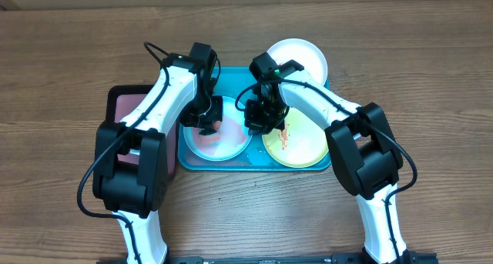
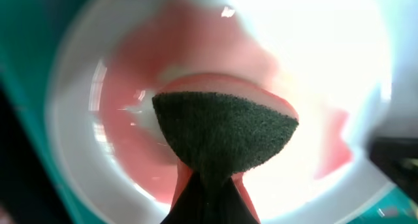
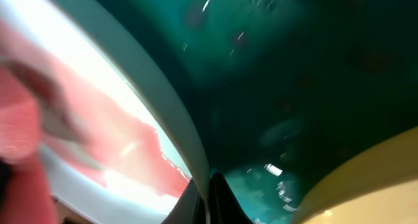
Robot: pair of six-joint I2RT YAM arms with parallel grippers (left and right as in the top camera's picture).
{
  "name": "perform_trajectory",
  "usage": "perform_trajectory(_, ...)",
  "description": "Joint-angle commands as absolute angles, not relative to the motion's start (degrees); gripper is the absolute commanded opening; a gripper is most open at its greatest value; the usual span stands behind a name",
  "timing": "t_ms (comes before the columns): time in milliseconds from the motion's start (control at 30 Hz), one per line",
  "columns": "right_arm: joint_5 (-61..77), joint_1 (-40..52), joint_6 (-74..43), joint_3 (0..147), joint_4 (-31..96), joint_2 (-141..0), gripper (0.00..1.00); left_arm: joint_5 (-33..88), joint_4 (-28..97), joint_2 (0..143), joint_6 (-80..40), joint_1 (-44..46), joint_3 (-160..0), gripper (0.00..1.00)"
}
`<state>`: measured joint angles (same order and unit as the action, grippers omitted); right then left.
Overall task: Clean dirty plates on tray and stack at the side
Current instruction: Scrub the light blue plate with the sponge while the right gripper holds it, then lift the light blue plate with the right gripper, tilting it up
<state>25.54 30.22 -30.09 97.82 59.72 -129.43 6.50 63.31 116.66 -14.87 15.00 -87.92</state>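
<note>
While we clamp the sponge [image 2: 225, 129] in the left gripper [image 1: 206, 125] | smeared plate [image 1: 227, 145] lies directly beneath | right gripper [image 1: 259, 124] closed on rim

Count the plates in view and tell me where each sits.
3. The white plate overlaps the tray's far right corner; the light blue plate, smeared red, lies in its left half; the lime green plate lies in its right half. More may be hidden.

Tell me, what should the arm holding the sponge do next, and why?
Probably wipe the sponge, pinched in the left gripper, across the light blue plate: red smears cover much of its surface, so it does not look ready to stack.
</note>
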Motion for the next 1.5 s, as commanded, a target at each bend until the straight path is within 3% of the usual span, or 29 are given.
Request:
perform_trajectory(0, 32.73, 30.35, -32.01, 98.06, 59.66, -129.97, 0.04, 11.90, 65.41, 117.21, -11.35, 15.29, -91.61, 0.04)
perform_trajectory(400, 12.49, 30.17, -29.56, 104.55, 59.94, -127.42, 0.04, 11.68, 75.35, 117.21, -16.16, 12.69, -111.53, 0.04)
perform_trajectory(900, -16.45, 33.08, -28.14, 105.38, 64.82, -113.51, 0.04, 7.03, 76.84, 117.23, -21.91, 10.52, -111.85, 0.04)
perform_trajectory(1133, -37.71, 38.48, -30.59, 105.38, 68.18, -108.84, 0.04, 4.01, 78.67, 117.23, -21.96, 10.52, -111.85, 0.04)
perform_trajectory(1467, -57.63, 42.46, -44.40, 105.38, 74.61, -108.53, 0.04, 2.33, 77.47, 117.23, -21.93, 10.52, -111.85, 0.04)
